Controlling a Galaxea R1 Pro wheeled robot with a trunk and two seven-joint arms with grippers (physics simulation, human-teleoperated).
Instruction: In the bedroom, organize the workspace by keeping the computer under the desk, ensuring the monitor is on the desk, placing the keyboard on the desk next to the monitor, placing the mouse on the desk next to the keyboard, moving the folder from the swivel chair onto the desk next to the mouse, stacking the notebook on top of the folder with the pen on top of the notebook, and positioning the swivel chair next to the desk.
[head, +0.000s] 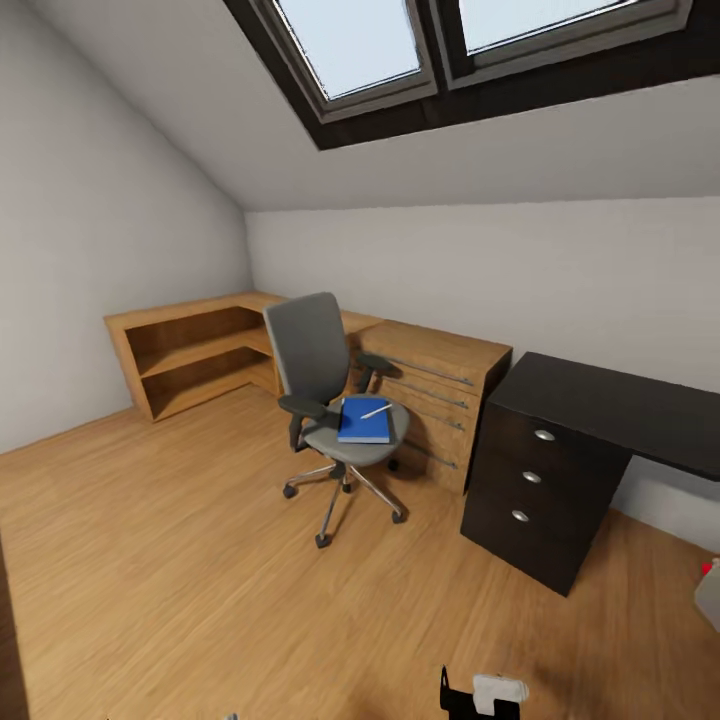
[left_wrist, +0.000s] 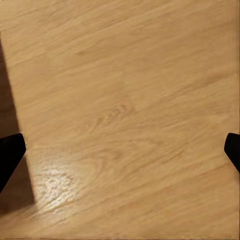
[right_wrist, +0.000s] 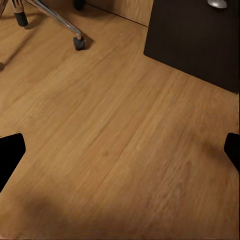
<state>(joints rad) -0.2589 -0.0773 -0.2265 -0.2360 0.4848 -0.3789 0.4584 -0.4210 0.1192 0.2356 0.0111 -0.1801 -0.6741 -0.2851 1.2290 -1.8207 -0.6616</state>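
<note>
- Both grippers are hanging over bare wooden floor (head: 180, 560); the left gripper (left_wrist: 122, 150) and right gripper (right_wrist: 122, 150) are each showing dark fingertips spread wide, gripping nothing.
- Beyond them, the grey upholstered swivel chair (head: 320, 380) is standing near the glossy black desk (head: 610, 400), apart from its drawer unit.
- Lying on the chair's seat is the flat bright blue folder (head: 363, 421), with the thin white pen (head: 376, 410) resting on top.

Things in the room, counted

One swivel chair (head: 335, 400), one folder (head: 364, 420), one pen (head: 376, 410), one desk (head: 600, 405) with three drawers, maybe two windows (head: 450, 40).
</note>
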